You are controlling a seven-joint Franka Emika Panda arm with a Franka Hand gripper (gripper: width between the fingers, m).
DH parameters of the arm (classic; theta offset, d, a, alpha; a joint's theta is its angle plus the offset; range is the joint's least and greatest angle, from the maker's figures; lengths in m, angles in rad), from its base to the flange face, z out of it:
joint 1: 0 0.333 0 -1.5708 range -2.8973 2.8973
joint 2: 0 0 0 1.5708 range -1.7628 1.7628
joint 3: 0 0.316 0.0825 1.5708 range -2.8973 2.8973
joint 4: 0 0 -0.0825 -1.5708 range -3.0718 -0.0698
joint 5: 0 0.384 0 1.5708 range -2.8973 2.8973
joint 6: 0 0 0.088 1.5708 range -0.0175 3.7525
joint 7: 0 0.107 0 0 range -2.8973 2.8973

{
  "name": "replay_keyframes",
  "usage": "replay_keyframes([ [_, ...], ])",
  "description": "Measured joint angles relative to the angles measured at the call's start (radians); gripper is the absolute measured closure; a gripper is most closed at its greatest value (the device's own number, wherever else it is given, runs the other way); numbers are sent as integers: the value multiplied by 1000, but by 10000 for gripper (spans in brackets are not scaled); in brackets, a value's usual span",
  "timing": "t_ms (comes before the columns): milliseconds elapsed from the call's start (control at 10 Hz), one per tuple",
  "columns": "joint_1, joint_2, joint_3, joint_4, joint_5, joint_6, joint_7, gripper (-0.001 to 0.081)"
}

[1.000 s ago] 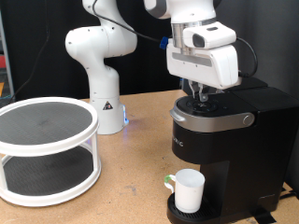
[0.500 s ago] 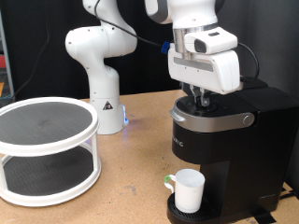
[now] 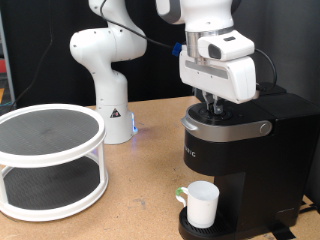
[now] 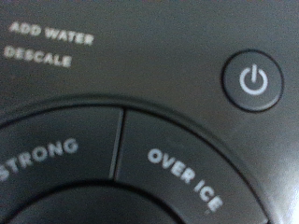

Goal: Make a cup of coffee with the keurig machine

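One arm is at work, its gripper (image 3: 207,103) planted in the upper right of the exterior view, directly over the top panel of the keurig machine (image 3: 240,155), which fills the right side of the frame. The fingers (image 3: 203,101) show only as dark stubs under the white hand, touching or just above the panel; whether they are spread or closed I cannot tell, and nothing shows between them. In the wrist view the camera looks straight onto that panel: the round power button (image 4: 252,80) sits at upper right, the words ADD WATER and DESCALE at upper left, and the STRONG and OVER ICE segments curve along the bottom.

Lower in the exterior view, at bottom centre-right, the cup (image 3: 203,204) stands upright on the drip tray under the spout, its greenish handle turned toward the frame's left. A white two-tier rack (image 3: 50,160) rests on the tabletop (image 3: 140,190) at left, well apart from the machine.

Judging from this, loading looks finished and the step in hand is working the controls. That calls for a short, square press on the right button without sliding onto a neighbouring segment
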Motion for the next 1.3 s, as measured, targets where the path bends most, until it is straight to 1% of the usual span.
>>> replay_keyframes([
  [100, -1, 5, -1, 9, 0, -14, 4, 799],
  [400, -5, 33, -3, 54, 0, -90, 37, 799],
  [700, -13, 78, -18, 136, 8, -259, 65, 799],
  [900, -16, 110, -27, 185, 24, -334, 66, 799],
  [1000, -18, 121, -30, 199, 26, -351, 70, 799],
  [1100, -18, 123, -31, 202, 30, -351, 75, 799],
  [1300, -18, 122, -35, 193, 44, -309, 76, 799],
])
